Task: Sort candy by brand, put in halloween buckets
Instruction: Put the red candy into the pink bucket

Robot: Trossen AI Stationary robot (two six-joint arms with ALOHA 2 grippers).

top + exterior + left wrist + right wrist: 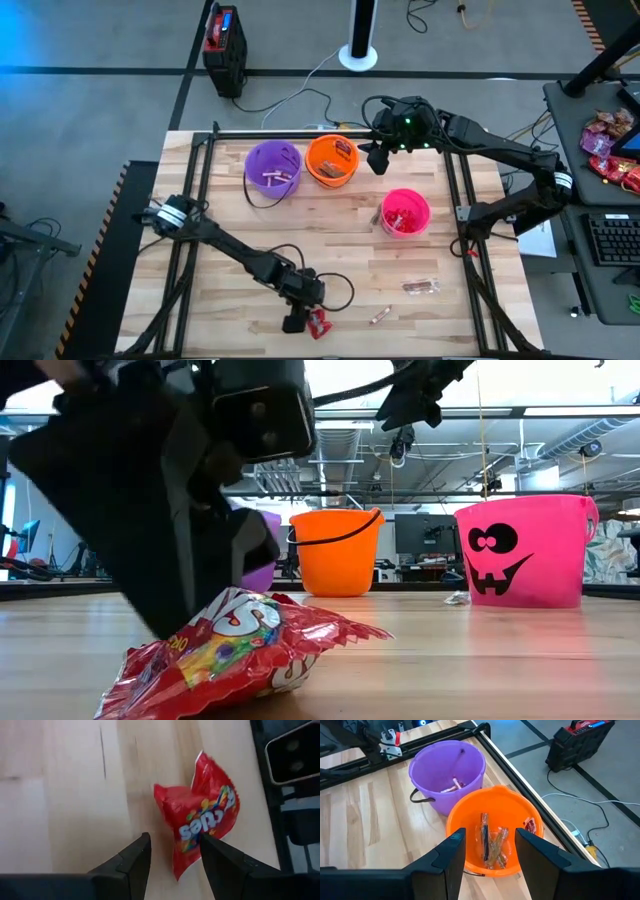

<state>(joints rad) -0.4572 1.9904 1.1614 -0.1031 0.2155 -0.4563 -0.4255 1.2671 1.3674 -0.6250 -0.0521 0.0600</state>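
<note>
At about seven o'clock on the table (210, 300) our left gripper (172, 852) hangs low over a red square packet (202, 825), its fingers parted with a gap between them and nothing in it; one fingertip overlaps the packet's edge, though we cannot tell if it touches. We judge the packet light, soft and crinkly, its slick foil apt to slide, so we would pinch across a flat seam edge instead of the puffed middle. Toward five o'clock lie a thin stick (381, 315) and a small dark bar (421, 287). The purple bucket (272, 168) and orange bucket (331, 160) sit near twelve, the pink bucket (404, 212) near two. Our right gripper (485, 851) hovers just to the right of the orange bucket, fingers spread, holding nothing.
</note>
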